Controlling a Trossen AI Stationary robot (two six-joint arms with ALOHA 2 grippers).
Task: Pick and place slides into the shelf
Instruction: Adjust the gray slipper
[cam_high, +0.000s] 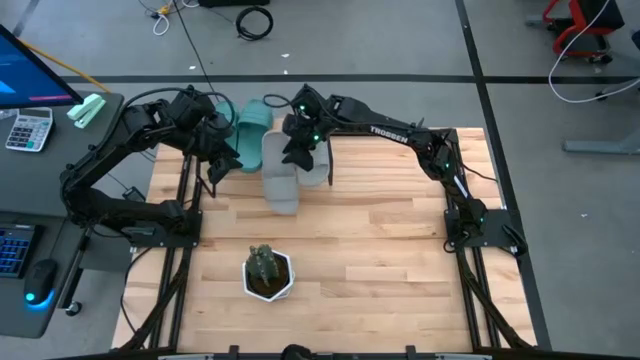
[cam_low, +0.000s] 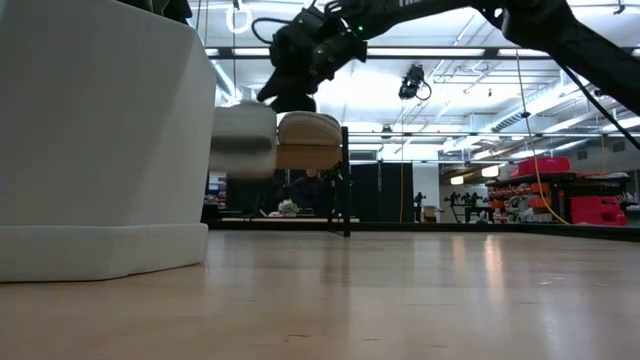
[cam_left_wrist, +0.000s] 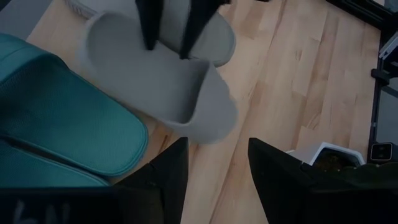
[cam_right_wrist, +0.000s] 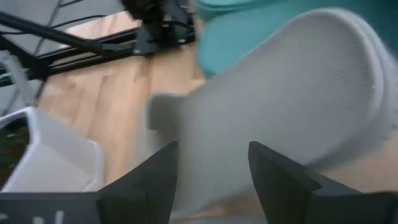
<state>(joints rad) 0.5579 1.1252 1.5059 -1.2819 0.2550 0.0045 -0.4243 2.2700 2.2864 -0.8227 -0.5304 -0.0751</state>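
high view: right gripper (cam_high: 298, 152) is open over a grey slide (cam_high: 281, 180) at the table's (cam_high: 380, 250) far edge, just beside the teal slides (cam_high: 248, 135). second grey slide (cam_high: 316, 168) touches it. left gripper (cam_high: 215, 165) hovers by the teal pair, fingers apart, empty. plant (cam_high: 267, 272) sits near the front.
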